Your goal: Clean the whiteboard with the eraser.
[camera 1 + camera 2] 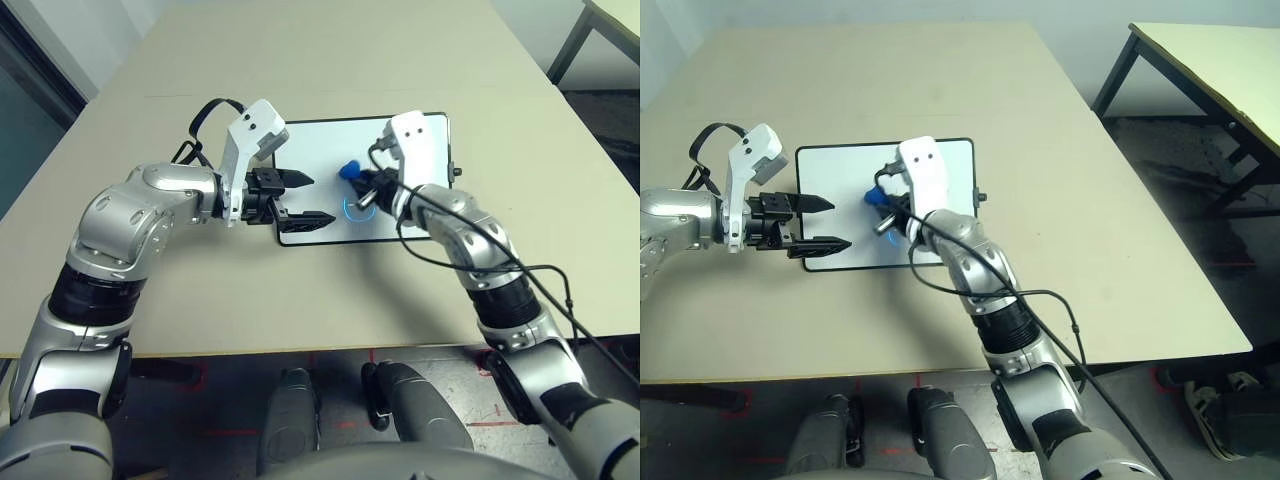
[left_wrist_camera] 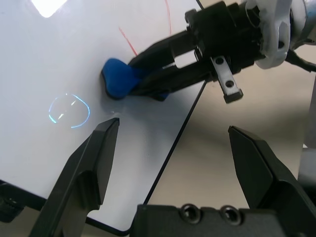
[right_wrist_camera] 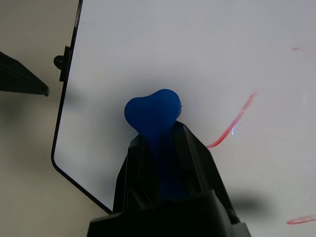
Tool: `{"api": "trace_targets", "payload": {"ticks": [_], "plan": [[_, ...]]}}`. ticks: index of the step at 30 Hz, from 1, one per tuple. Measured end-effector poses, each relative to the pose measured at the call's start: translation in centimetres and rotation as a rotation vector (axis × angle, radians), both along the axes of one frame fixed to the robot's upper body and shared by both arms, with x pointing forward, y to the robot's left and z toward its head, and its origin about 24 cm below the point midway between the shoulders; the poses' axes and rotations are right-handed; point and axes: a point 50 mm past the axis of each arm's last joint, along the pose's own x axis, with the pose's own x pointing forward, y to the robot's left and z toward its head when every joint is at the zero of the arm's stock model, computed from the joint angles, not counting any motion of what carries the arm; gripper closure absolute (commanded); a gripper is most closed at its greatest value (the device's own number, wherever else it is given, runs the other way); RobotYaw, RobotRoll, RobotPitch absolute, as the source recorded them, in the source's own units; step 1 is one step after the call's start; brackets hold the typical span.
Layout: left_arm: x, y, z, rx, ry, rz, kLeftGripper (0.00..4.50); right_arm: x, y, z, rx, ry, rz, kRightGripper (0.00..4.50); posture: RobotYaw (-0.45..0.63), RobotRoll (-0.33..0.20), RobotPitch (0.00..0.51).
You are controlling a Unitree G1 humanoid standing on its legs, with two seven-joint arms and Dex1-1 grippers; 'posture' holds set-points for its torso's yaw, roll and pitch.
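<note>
The whiteboard (image 1: pixel 320 150) lies flat in the middle of the table, white with a thin black frame. My right gripper (image 1: pixel 358 182) is shut on the blue eraser (image 3: pixel 153 116), and the eraser's rounded end presses on the board near its centre. Red pen strokes (image 3: pixel 237 121) run beside the eraser, and a pale blue ring mark (image 2: pixel 69 109) sits closer to me. My left gripper (image 1: pixel 320 199) stands open with nothing between its fingers. It hovers over the board's near left part, one finger above the white surface and the other past the frame.
The beige table (image 1: pixel 300 60) extends well beyond the board on every side. A black cable (image 1: pixel 1060 300) loops off my right forearm. A second table (image 1: pixel 1200 50) stands apart at the far right, with floor between.
</note>
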Motion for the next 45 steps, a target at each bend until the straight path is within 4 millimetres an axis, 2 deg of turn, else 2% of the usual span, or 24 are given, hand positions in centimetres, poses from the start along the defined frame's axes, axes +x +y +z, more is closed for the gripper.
{"api": "trace_targets", "payload": {"ticks": [9, 12, 16, 18, 27, 37, 45], "plan": [[-0.1, 0.0, 0.0, 0.004, 0.004, 0.004, 0.00, 1.0, -0.5, 0.2, -0.015, -0.018, -0.010, 3.88, -0.02, 0.000, 0.148], [-0.1, 0.0, 0.0, 0.005, 0.006, 0.009, 0.00, 1.9, -1.4, 1.3, -0.042, -0.068, -0.047, 3.88, -0.02, 0.000, 0.148], [-0.1, 0.0, 0.0, 0.005, 0.008, 0.011, 0.00, 3.1, -3.7, 3.2, -0.057, -0.157, -0.155, 3.88, -0.02, 0.000, 0.148], [-0.1, 0.0, 0.0, 0.005, 0.008, 0.011, 0.00, 3.2, -3.9, 3.4, -0.051, -0.167, -0.164, 3.88, -0.02, 0.000, 0.148], [-0.1, -0.1, 0.1, 0.004, 0.004, 0.008, 0.00, 1.9, -3.9, 3.5, -0.122, -0.124, -0.132, 3.88, -0.03, 0.000, 0.149], [-0.1, -0.1, 0.1, 0.004, 0.003, 0.008, 0.00, -0.1, -3.6, 2.3, -0.278, -0.035, -0.070, 3.90, -0.03, 0.000, 0.149], [0.0, -0.1, 0.1, 0.003, 0.002, 0.010, 0.00, -0.7, -3.8, 1.6, -0.379, -0.020, -0.046, 3.90, -0.03, 0.000, 0.139]]}}
